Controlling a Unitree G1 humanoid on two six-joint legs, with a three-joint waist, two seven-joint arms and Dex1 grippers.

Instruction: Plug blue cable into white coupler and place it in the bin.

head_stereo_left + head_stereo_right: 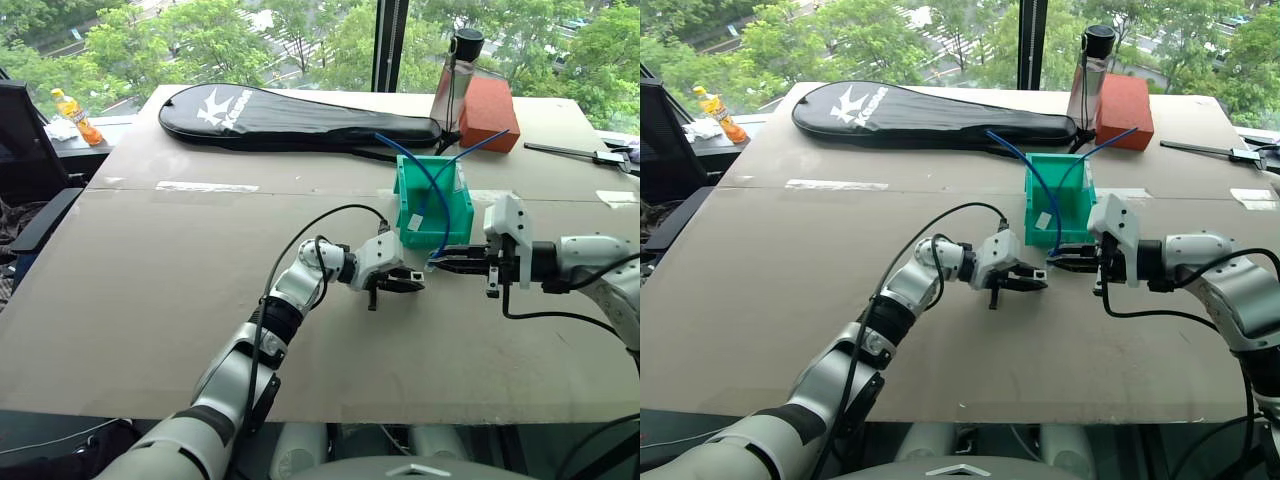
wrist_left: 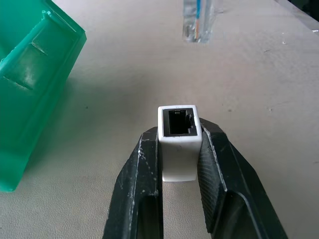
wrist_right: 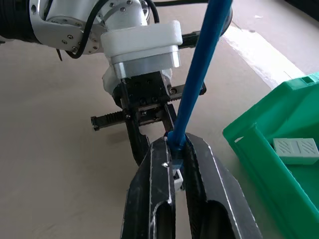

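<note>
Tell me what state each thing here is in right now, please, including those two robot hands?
Left gripper: fingers shut on the white coupler.
White coupler: held, socket empty, facing the plug.
Right gripper: fingers shut on the blue cable's plug end.
Blue cable: unplugged, arching up over the bin.
Bin: upright on the table, beside both grippers.
Racket case: lying flat, closed.

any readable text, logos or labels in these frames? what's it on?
Black racket bag: white star-like logo with a brand word beside it, too small to read.
Orange bottle: label too small to read.
Bin: white sticker on its side, blank or too blurred to tell.
Nothing else carries text.
</note>
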